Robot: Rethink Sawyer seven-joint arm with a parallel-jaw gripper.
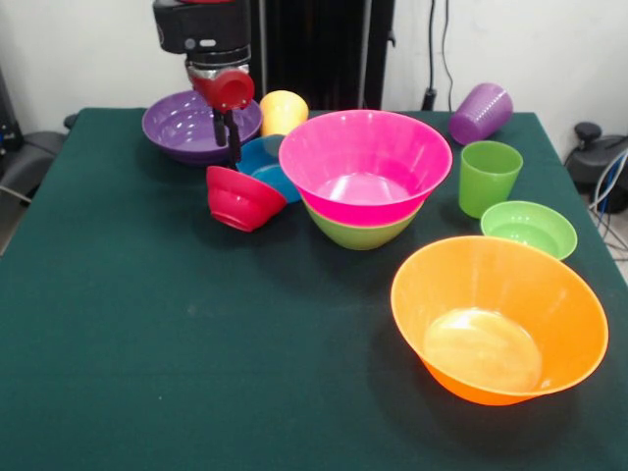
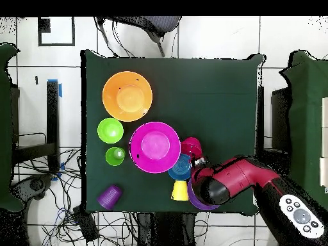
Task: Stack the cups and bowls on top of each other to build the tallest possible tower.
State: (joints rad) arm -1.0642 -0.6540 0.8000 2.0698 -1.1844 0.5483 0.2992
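The claw (image 1: 227, 132) is seen hanging low at about eleven o'clock on the bench (image 1: 147, 373), its dark fingers (image 1: 235, 135) set close together just above the tilted red bowl (image 1: 238, 198); whether that bowl's rim is pinched between them cannot be told. The red bowl is tipped on its side against the blue bowl (image 1: 265, 162), which lies directly behind it, and the purple bowl (image 1: 186, 126) and the yellow cup (image 1: 284, 110) are found further back, at about twelve o'clock from the claw. The tower (image 1: 365, 177) stands at roughly three o'clock from the claw in the front view and consists so far of the pink bowl (image 1: 365, 157) nested in the green bowl (image 1: 358, 234); nothing is held inside the pink bowl. A rise of the claw is judged to be the coming move. The orange bowl (image 1: 500, 324), the light green bowl (image 1: 530, 228) and the green cup (image 1: 489, 175) stand upright and empty at the three-to-five o'clock side, and the purple cup (image 1: 481, 113) lies tipped over near the far edge.
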